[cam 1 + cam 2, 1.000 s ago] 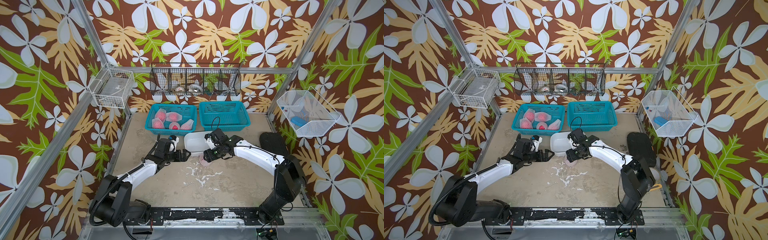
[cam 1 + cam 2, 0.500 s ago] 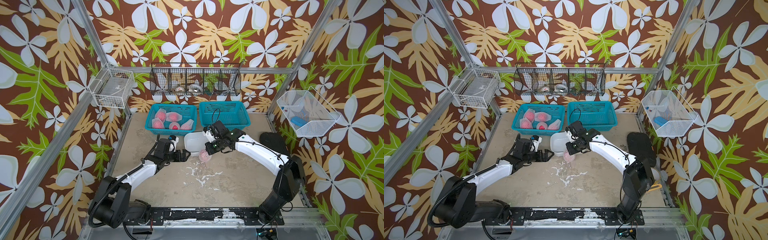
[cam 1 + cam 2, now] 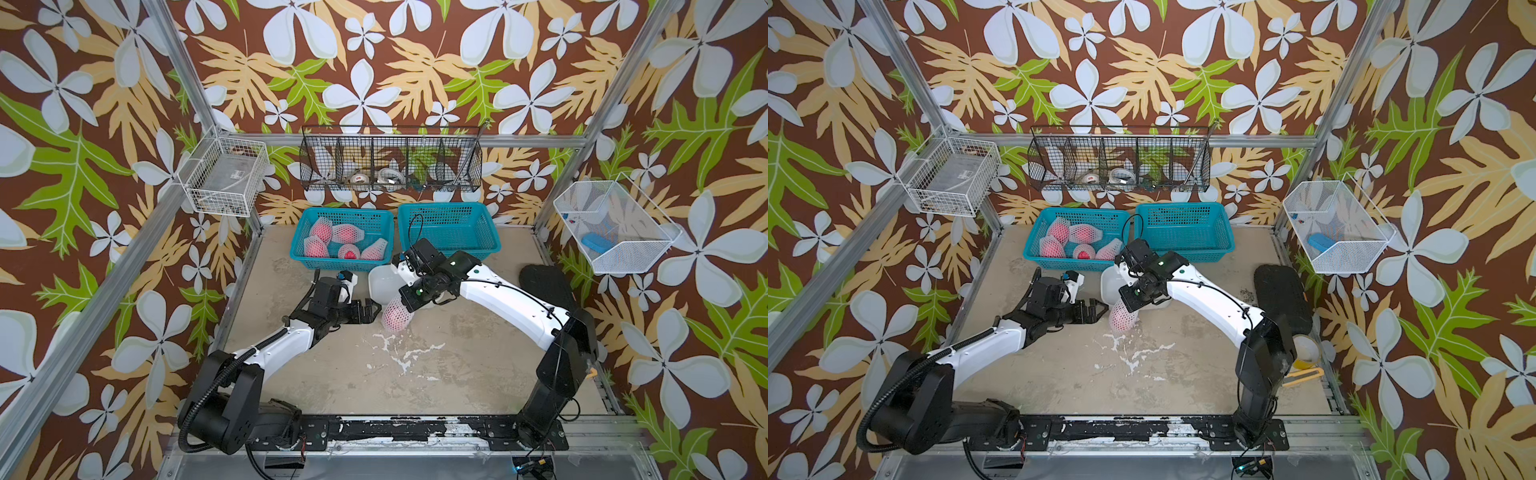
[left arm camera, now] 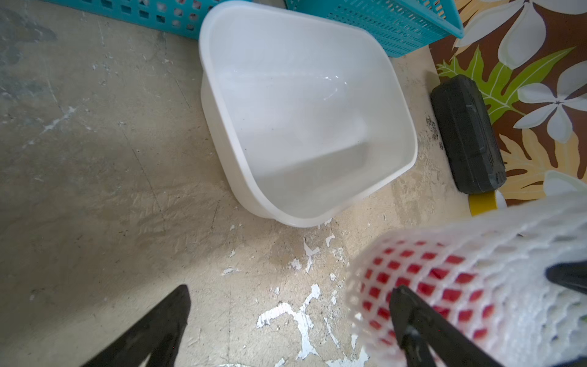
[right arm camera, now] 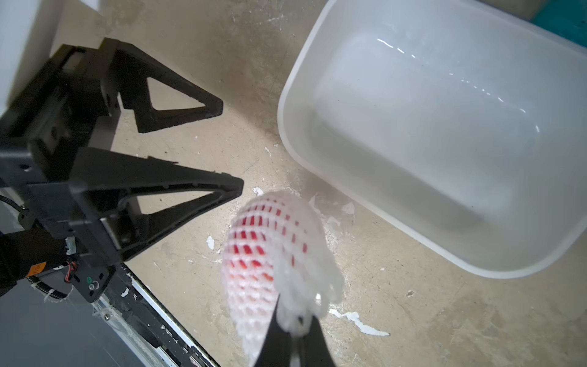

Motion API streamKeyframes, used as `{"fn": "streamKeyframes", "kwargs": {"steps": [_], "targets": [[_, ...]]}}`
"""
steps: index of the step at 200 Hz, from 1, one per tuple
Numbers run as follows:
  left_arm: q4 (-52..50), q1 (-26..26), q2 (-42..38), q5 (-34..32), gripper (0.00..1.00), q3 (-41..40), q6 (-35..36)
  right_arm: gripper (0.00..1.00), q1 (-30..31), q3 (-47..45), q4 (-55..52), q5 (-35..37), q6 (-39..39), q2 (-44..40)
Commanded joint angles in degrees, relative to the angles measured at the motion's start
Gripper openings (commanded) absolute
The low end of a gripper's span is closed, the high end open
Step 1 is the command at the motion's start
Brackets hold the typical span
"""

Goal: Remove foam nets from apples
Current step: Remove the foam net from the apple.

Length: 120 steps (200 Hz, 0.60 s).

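Note:
An apple (image 5: pixel 254 241) in a white foam net (image 3: pixel 395 318) hangs from my right gripper (image 5: pixel 293 321), which is shut on the net's bunched end. It hangs just above the table, in front of the white tub (image 3: pixel 379 282). The red skin shows through the mesh (image 4: pixel 444 279). My left gripper (image 3: pixel 372 309) is open right beside the netted apple (image 3: pixel 1122 318). In the left wrist view, one of its fingers (image 4: pixel 409 314) stands in front of the net. Several more netted apples (image 3: pixel 345 245) lie in the left teal basket (image 3: pixel 300 232).
The right teal basket (image 3: pixel 446 232) holds nothing. A black case (image 3: pixel 544 282) lies at the table's right edge, with a yellow tape roll (image 3: pixel 1306 353) near it. Wire baskets (image 3: pixel 390 160) hang on the back and side walls. White paint flecks (image 3: pixel 399 353) mark the table.
My right gripper has shut on the net's end and lifted the netted apple off the table, shifting it slightly toward the left gripper. The left arm has stayed still and open.

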Motion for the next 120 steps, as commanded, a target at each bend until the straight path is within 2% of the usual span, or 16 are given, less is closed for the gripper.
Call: {"fn": "streamKeyframes", "kwargs": {"steps": [1,11,17,26,34,46,57,63,81,99,120], "targets": [[1.7,0.0,0.0,0.5,1.0,-0.3,-0.5,0.0,1.1,-3.0,1.6,0.4,0.5,-2.5],[1.5,0.1,-0.1,0.4,1.0,-0.4,-0.5,0.0,1.9,-6.1,2.8,-1.2,0.4,-0.9],[1.4,0.0,-0.3,0.2,1.0,-0.5,-0.4,0.0,1.9,-3.6,-1.2,-1.6,-0.6,1.2],[1.1,0.1,-0.6,0.0,1.0,-0.5,-0.4,0.0,2.1,-0.9,-3.4,1.3,-1.0,1.7],[0.9,0.0,-0.9,0.0,1.0,-0.6,-0.4,0.0,2.0,-2.3,0.3,2.4,0.2,-2.2],[1.3,0.0,-1.4,-0.1,1.0,-1.0,-0.6,0.0,2.3,-8.9,8.4,-1.1,1.2,-5.2],[1.4,0.1,-1.0,-0.1,1.0,-0.8,-0.5,0.0,2.3,-4.8,0.0,-1.6,-1.2,0.6],[1.2,0.1,-0.7,0.0,1.0,-0.4,-0.3,0.0,2.4,-1.5,-4.2,0.5,-1.9,2.2],[1.3,0.1,-0.4,0.0,1.0,-0.1,-0.3,0.0,2.7,-9.1,6.9,-1.4,0.4,-3.9],[1.4,0.0,-0.5,0.1,1.0,-0.3,-0.5,0.0,3.4,-2.3,-2.3,1.1,-1.4,1.1],[2.3,0.0,-0.7,-0.1,1.0,-1.2,-0.6,0.0,3.5,-6.0,3.2,-0.5,-1.1,-0.9]]}}
